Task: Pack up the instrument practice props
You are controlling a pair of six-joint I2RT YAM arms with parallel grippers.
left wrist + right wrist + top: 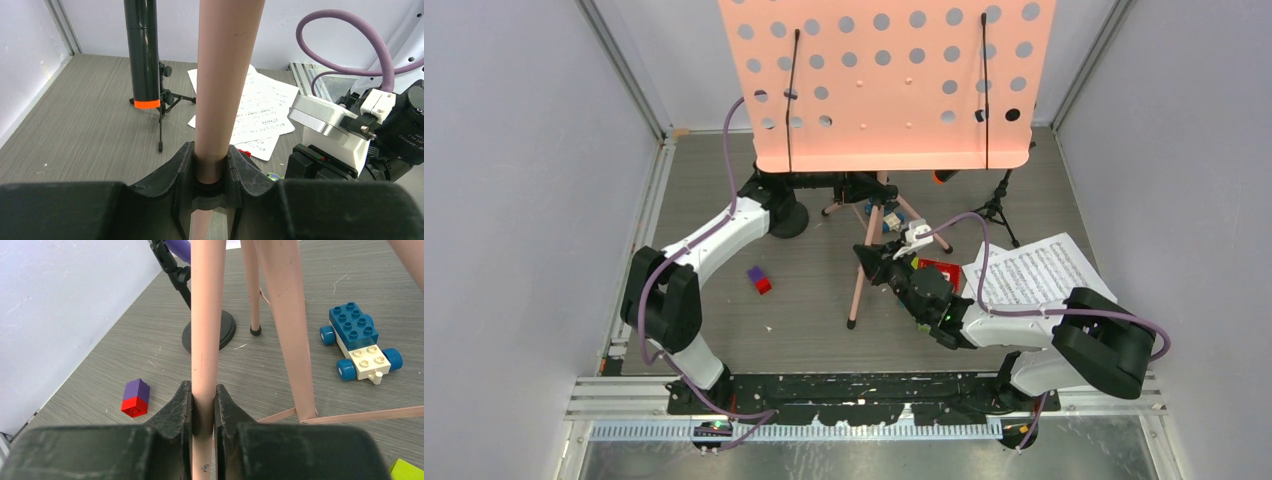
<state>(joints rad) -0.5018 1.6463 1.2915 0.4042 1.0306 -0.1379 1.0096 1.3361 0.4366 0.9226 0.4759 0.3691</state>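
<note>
pink holder (884, 90): its panel runs off the far edge of the overhead view and covers the table beneath it.
left pincer (210, 167): mine, just past that panel's near edge from above (my wrist view shows it too, round the pole).
orange-tipped microphone (142, 50): top cut off in my left wrist view.
purple microphone (180, 246): a sliver at the far edge.
note sheets (1034, 270): near corner under my right arm (1024, 325); print too small to read.
green piece (407, 471): cropped, near right corner; cannot tell what.

Left hand (210, 172), right hand (204, 407): left partly open, right closed.
</note>
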